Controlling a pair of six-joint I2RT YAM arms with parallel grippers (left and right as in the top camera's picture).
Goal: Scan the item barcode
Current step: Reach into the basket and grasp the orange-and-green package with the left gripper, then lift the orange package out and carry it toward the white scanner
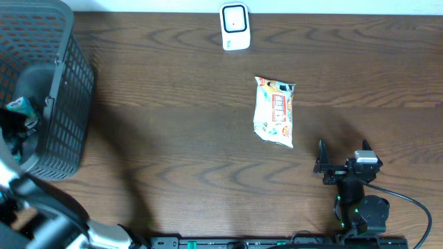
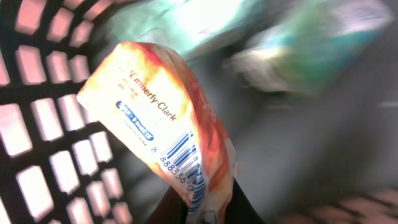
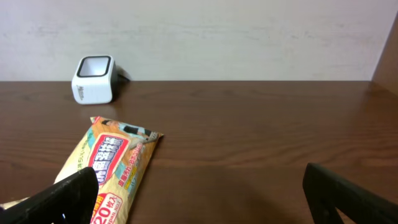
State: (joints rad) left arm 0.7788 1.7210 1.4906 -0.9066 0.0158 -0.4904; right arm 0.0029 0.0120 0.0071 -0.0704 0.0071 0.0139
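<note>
The basket (image 1: 69, 90) stands left on the table (image 1: 173, 138). The scanner (image 1: 235, 27) sits behind the pack (image 1: 275, 112). A second pack (image 2: 163, 134) seemingly hangs inside the basket.

Dark mesh basket (image 1: 69, 97) sits at the left edge of the brown wood-grain tabletop (image 1: 173, 104), with a pale wall (image 3: 249, 37) behind.

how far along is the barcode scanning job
Done: one yellow pack already lies on the table in front of the scanner; whether it was scanned cannot be told. In hand: the left end effector is shut on an orange packet inside the basket, its barcode showing. Left: lift it out and present it to the scanner. The right end effector sits open and empty.
</note>
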